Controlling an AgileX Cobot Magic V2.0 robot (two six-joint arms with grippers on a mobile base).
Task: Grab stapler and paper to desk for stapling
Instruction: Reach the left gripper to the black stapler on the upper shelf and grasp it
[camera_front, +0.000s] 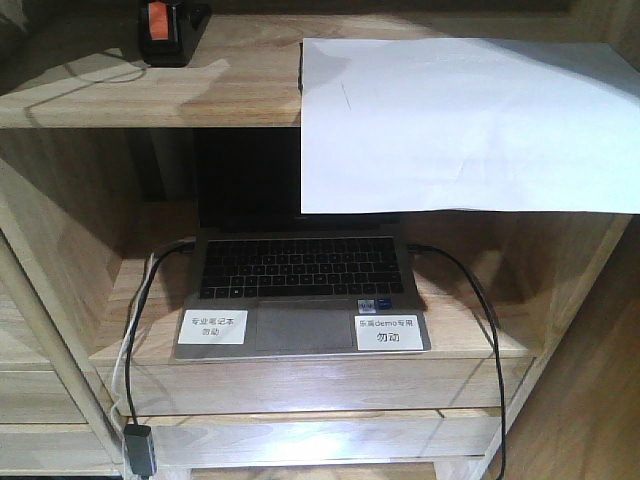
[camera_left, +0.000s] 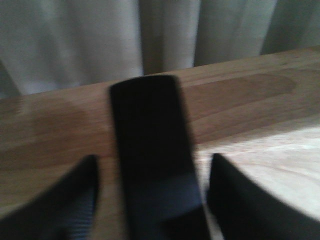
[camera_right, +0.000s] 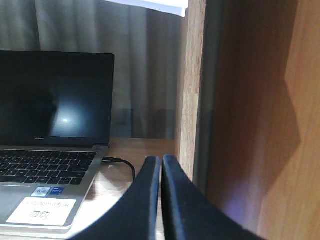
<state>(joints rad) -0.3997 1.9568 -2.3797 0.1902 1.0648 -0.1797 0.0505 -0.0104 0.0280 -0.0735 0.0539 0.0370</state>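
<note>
The black stapler (camera_front: 170, 30) with its orange-red patch sits on the top shelf at the far left. In the blurred left wrist view the stapler (camera_left: 150, 145) lies end-on between the fingers of my left gripper (camera_left: 153, 157), which is open with a gap on each side. The white paper (camera_front: 465, 125) lies on the same shelf at the right, its front part hanging over the edge; a strip of the paper (camera_right: 150, 5) shows in the right wrist view. My right gripper (camera_right: 161, 159) is shut on nothing, low beside the shelf's upright post (camera_right: 192, 90). The desk is out of view.
An open laptop (camera_front: 300, 290) with two white labels sits in the lower shelf bay. A black cable (camera_front: 480, 300) runs from its right side and another cable (camera_front: 140, 310) hangs at the left. Curtains (camera_left: 100, 40) hang behind the shelf unit.
</note>
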